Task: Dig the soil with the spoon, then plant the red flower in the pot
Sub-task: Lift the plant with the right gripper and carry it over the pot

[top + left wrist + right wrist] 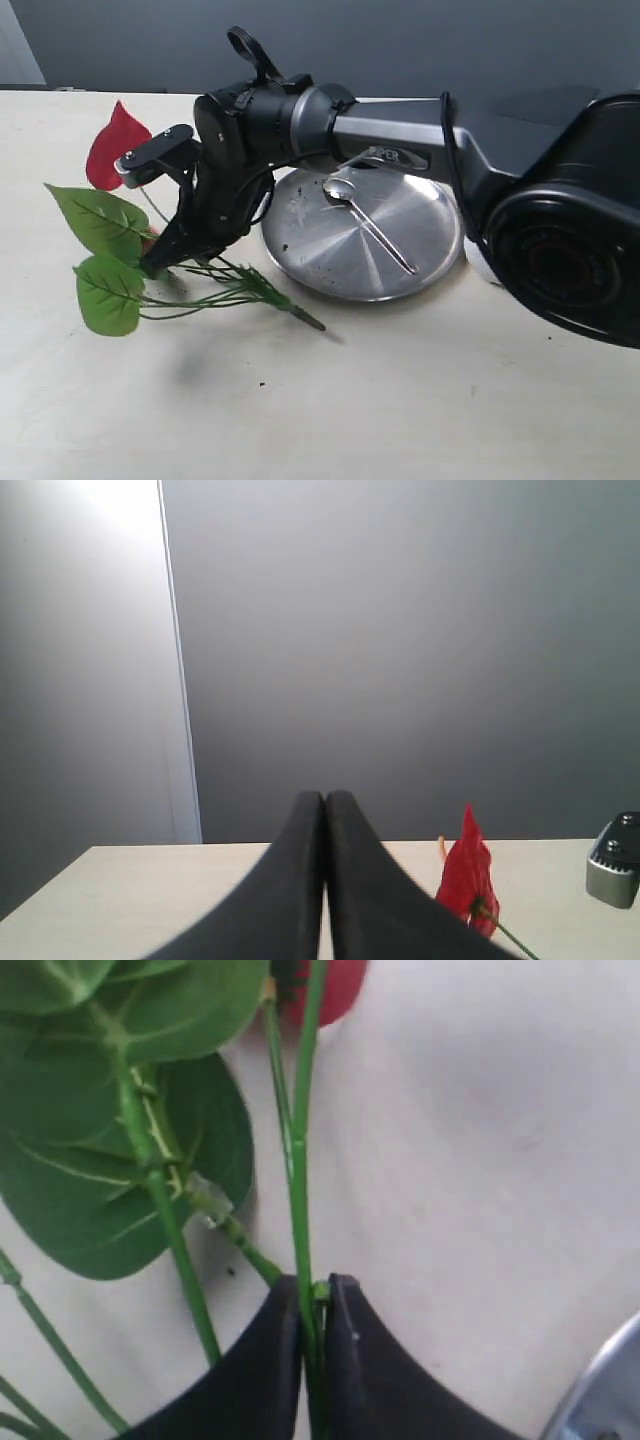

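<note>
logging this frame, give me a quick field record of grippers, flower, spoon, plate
right gripper: shut on a thin green stem of the red flower
left gripper: shut, empty, raised facing the wall
flower: held over the table, left of the plate
spoon: resting on the steel plate, untouched
pot and soil: not visible

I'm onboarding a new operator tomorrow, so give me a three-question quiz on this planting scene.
1. True or false: the spoon lies on the steel plate.
2. What is the right gripper closed on?
A. the spoon
B. a stem of the red flower
C. a leaf
3. Fill in: the left gripper is ____ and holds nothing.

Key: 1 true; 2 B; 3 shut.
</note>
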You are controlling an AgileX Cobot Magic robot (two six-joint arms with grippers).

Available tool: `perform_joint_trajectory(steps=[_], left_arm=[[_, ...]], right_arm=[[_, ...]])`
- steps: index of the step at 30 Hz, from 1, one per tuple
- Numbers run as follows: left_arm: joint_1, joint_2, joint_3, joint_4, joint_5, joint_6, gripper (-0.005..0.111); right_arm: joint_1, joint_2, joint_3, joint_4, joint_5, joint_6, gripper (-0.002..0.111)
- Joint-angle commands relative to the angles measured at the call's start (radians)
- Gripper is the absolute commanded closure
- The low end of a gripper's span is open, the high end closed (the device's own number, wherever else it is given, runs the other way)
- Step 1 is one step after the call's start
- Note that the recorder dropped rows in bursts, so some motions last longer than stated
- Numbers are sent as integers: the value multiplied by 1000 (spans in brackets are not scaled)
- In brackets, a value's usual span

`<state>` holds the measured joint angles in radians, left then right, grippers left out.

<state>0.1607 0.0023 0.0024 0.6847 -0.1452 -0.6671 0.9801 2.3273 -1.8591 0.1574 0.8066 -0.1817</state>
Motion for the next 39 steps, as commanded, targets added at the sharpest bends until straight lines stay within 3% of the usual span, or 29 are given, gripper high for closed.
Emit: perform_joint_trajectory(steps=[1,7,12,21,32,36,39], left_arm=[[-5,-2,-2,-7,-5,-3,106],[-5,-2,-2,-7,-5,-3,106],[-5,-2,-2,-7,-5,-3,106],[-5,-2,-2,-7,-5,-3,106],[-5,-2,-2,-7,-5,-3,106],[-5,-2,-2,-7,-5,-3,106],[-5,-2,-2,-7,-5,-3,106]], right_arm=[[-2,-60,-5,92,-40,-1,108],[-2,-161,-1,94,-129,-1,108],[-2,-298,69,94,-326,-1,108],[-34,-646,521,10,-904,-1,108],[-309,-1019,1169,179,-1556,-5,108],[-446,-1055,1315,230,-1701,13,108],[-544,-1041,1390,220,-1764,163,109]])
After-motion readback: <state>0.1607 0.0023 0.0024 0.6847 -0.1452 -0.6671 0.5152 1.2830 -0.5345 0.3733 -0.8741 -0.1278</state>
